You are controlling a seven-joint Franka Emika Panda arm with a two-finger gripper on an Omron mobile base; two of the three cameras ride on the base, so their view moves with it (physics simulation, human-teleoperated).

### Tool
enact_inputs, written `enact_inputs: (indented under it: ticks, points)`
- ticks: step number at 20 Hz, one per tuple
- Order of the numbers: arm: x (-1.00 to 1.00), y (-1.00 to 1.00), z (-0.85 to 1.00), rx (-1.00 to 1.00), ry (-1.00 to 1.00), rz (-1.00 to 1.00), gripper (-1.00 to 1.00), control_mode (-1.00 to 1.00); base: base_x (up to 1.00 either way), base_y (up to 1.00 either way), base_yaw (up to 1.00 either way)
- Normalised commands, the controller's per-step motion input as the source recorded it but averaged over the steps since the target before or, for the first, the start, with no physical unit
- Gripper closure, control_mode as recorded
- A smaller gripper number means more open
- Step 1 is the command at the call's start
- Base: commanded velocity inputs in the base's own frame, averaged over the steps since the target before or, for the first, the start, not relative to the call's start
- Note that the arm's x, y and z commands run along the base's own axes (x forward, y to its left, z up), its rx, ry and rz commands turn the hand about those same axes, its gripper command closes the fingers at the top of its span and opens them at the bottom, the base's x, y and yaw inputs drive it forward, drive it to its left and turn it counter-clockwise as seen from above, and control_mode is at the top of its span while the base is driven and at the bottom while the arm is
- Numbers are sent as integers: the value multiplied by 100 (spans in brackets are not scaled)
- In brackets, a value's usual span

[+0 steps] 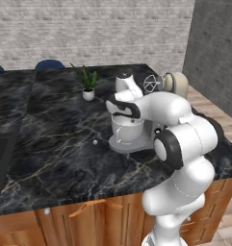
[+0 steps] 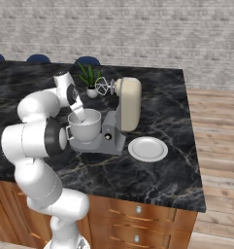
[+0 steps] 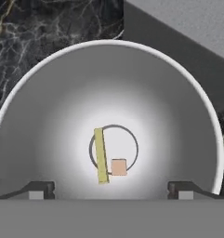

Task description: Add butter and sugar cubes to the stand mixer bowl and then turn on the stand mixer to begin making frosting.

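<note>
Butter (image 3: pixel 118 167) lies on the pale grey bottom of the stand mixer bowl (image 3: pixel 34 116), straight ahead of the gripper (image 3: pixel 111 189), whose fingers are spread wide and hold nothing. A thin yellow-green strip (image 3: pixel 101 155) lies just left of the lump. To the right of the hand stands the stand mixer (image 2: pixel 122 109); farther off, a white plate (image 2: pixel 148 148).

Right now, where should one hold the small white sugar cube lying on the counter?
Pinch the sugar cube by two opposite side faces, coming straight down from above: it is tiny, sits low on the flat counter, apart from the bowl.
</note>
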Motion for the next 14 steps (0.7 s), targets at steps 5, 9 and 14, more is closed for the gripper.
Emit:
enact_inputs:
  ticks: [5, 9, 14]
  points:
    - [-26, 16, 54, 0, 0, -3, -100, -100, 0, 0, 0]
    - [-50, 31, 19, 0, 0, -2, -100, -100, 0, 0, 0]
    - [-38, 60, 2, 0, 0, -3, -100, -100, 0, 0, 0]
